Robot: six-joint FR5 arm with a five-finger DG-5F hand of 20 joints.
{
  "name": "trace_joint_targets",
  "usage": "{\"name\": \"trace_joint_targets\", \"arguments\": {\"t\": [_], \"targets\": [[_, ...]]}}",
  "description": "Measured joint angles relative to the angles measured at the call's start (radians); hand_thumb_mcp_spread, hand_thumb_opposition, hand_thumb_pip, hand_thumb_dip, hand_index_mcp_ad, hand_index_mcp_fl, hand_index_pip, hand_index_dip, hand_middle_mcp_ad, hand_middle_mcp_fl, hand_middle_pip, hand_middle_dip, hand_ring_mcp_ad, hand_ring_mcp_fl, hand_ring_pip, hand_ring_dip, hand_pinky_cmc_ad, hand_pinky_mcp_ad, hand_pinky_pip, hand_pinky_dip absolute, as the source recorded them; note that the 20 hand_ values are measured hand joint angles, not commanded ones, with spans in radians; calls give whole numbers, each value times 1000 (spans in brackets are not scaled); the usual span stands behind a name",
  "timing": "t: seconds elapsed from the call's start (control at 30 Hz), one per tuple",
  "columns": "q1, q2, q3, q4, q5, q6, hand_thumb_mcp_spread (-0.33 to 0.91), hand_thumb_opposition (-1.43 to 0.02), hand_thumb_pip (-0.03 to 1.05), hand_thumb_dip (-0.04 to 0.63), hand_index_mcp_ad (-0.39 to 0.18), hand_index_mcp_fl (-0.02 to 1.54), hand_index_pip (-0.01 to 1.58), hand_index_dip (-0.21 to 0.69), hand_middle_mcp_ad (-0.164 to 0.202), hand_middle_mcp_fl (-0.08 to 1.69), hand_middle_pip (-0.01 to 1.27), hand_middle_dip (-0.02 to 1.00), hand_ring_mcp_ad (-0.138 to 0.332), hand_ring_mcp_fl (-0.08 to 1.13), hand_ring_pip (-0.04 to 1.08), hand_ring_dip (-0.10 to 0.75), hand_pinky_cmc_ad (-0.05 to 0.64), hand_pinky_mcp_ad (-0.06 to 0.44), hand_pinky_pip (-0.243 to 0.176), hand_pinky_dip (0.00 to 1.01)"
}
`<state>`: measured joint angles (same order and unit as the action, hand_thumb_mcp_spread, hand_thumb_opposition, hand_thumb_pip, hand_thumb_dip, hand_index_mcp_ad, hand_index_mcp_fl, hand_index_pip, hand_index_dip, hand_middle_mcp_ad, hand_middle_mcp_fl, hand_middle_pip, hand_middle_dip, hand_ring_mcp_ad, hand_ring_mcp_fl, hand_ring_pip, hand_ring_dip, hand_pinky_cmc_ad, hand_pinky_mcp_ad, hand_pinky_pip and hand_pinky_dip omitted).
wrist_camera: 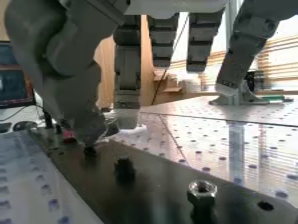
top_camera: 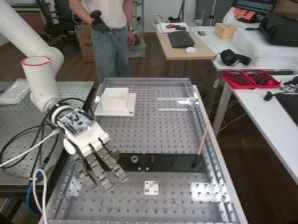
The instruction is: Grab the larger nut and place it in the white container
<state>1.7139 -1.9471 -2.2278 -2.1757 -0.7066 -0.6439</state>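
Note:
The hand (top_camera: 91, 142) is over the left end of the flat black bar (top_camera: 169, 162), its other fingers hanging fairly straight. In the wrist view the hand (wrist_camera: 72, 100) has its thumb bent toward one finger, and the larger nut (wrist_camera: 110, 125) stands on its post on the bar. The middle post below has a dark nut on it. The smaller nut (wrist_camera: 201, 188) stands on its post on the bar. The bearing (top_camera: 134, 159) sits on the bar, just right of the fingers. The white container (top_camera: 115, 100) stands at the far left of the perforated bench.
A white plate with holes (top_camera: 151, 187) lies nearer than the bar. An orange stick (top_camera: 202, 142) rises at the bar's right end. Clear raised walls edge the bench (top_camera: 143, 131). Cables (top_camera: 30, 132) loop beside the arm. A person stands behind the bench.

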Motion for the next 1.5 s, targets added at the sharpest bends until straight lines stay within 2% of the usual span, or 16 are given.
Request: {"name": "trace_joint_targets", "arguments": {"t": [0.37,0.57,0.83,1.03,1.23,1.5], "targets": [[-10,68,-4,2,-111,-42,319,-866,740,265,-47,293,1524,87,72,7,136,234,164,0,253,110,353,311,-93,883],[-9,117,5,-70,-235,-36,319,-866,740,265,-47,293,1524,89,72,7,136,234,164,0,248,112,349,307,-93,867],[3,180,41,-236,-456,2,316,-866,740,265,-47,293,1527,89,75,10,136,234,166,2,236,113,347,311,-89,866],[23,216,57,-293,-578,14,316,-866,740,265,-47,293,1527,89,75,10,136,234,164,0,216,120,347,309,-89,836],[44,231,58,-310,-645,22,316,-866,740,265,-47,293,1527,89,70,7,136,239,154,0,206,129,349,300,-93,810],[93,258,51,-307,-639,18,316,-866,740,265,-47,293,1527,91,75,7,136,239,154,0,199,136,346,300,-93,799]]}}
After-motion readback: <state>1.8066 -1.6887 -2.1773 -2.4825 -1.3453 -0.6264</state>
